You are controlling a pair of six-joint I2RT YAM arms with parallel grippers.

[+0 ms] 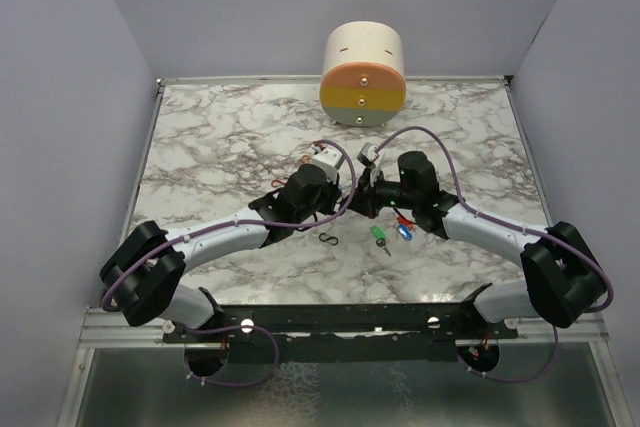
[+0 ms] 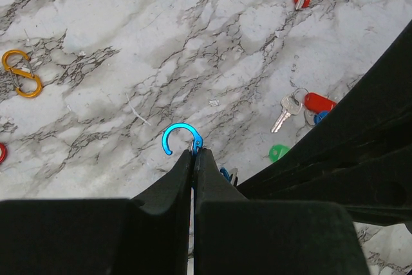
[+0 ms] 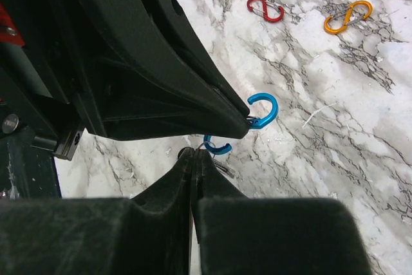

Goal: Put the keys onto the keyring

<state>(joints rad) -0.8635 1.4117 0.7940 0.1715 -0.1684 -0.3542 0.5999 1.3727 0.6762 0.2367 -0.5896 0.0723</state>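
White marble table (image 2: pixel 193 43), grey-veined; orange clip (image 2: pixel 21 73) — red key (image 2: pixel 318 102); green key (image 2: pixel 278 152).

No readable text, labels or numbers, keys (image 2: pixel 318 102) seemingly unmarked (too small to tell)

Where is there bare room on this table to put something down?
The marble tabletop is bare at the back, on either side of the cream and orange cylinder, out to the walls. The middle is crowded: the left end effector, pinching a blue hooked clip, and the right end effector meet beside keys with coloured plastic heads and a black wire clip.
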